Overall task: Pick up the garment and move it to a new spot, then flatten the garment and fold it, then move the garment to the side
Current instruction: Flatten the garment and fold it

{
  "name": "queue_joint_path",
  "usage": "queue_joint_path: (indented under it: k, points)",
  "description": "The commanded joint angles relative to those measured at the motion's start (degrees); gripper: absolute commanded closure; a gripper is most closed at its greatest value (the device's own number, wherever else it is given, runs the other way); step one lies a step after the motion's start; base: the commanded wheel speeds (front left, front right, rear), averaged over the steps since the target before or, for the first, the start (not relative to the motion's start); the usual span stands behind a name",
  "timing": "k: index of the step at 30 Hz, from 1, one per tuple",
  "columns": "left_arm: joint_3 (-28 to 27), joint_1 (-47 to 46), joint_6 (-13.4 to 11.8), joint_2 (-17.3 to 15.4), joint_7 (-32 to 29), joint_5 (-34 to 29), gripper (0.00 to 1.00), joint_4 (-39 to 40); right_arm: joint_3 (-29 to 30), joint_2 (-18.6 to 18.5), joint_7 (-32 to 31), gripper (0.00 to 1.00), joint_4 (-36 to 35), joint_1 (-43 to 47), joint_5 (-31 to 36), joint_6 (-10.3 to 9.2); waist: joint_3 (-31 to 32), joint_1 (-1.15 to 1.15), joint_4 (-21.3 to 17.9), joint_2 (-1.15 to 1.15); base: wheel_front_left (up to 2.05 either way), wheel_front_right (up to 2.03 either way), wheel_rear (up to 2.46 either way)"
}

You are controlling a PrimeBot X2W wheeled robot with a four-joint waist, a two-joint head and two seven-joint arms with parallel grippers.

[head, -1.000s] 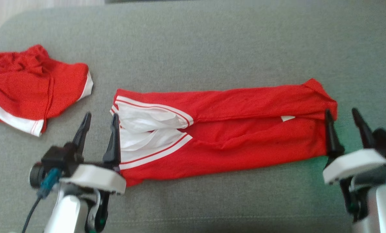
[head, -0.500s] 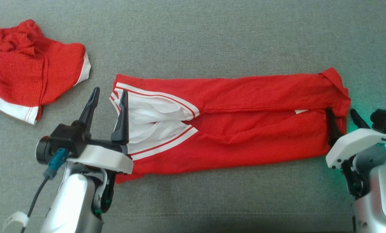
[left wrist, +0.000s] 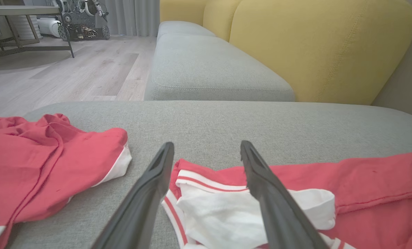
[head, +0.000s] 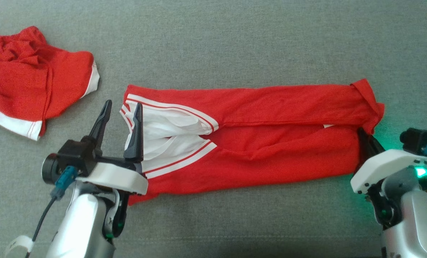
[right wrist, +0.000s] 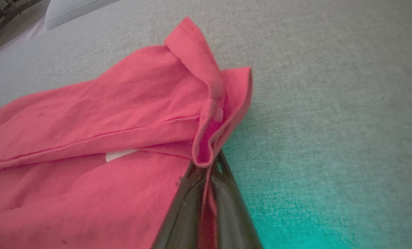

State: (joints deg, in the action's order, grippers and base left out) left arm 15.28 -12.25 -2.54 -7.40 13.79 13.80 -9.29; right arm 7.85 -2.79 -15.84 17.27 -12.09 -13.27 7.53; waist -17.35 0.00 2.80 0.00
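The garment (head: 263,139) is a red piece with white trim, folded into a long strip across the grey cushion (head: 235,46). Its white-lined end (left wrist: 226,211) lies at the left, its red hem (right wrist: 206,114) at the right. My left gripper (head: 122,114) is open, its fingers straddling the white-trimmed left edge; the left wrist view shows both fingers (left wrist: 150,193) spread over that edge. My right gripper (head: 365,138) is shut on the garment's right edge. In the right wrist view, red cloth is pinched between its fingers (right wrist: 185,207).
A second red garment (head: 30,93) with white trim lies crumpled at the cushion's far left. In the left wrist view, a yellow backrest (left wrist: 313,45), another grey seat (left wrist: 209,65) and wooden floor (left wrist: 64,72) lie beyond. A green light (head: 420,172) glows on the right wrist.
My right gripper has closed on the garment's right edge, bunching the hem. The left gripper has stayed open at the left edge. The camera has shifted.
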Motion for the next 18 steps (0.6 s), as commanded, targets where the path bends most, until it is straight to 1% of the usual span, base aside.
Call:
queue_joint_path:
  k: [1,8,15,18]
  points:
    - [-2.2,-1.4,-0.4,-1.0,0.7,0.3,0.00,1.6,-0.1,-0.2,0.9,1.00,-1.6,1.5,0.1,-0.04,0.5,0.00,-0.2,0.00,0.00,0.00,0.00]
    - [-2.5,-0.5,-0.7,-1.2,0.8,0.7,0.00,1.3,3.1,-0.7,2.0,1.00,-4.2,2.5,0.8,-0.04,2.1,0.00,-0.7,0.00,0.00,0.00,0.00]
    - [-2.5,0.9,-1.3,-1.2,0.8,1.2,0.00,1.3,7.2,-3.5,1.5,1.00,-6.6,4.7,1.1,-0.04,4.4,0.00,-1.1,0.00,0.00,0.00,0.00]
    - [-2.5,1.6,-1.6,-1.3,0.7,1.3,0.00,1.3,8.1,-4.5,0.8,1.00,-7.4,5.4,0.9,-0.04,5.4,0.00,-1.2,0.00,0.00,0.00,0.00]
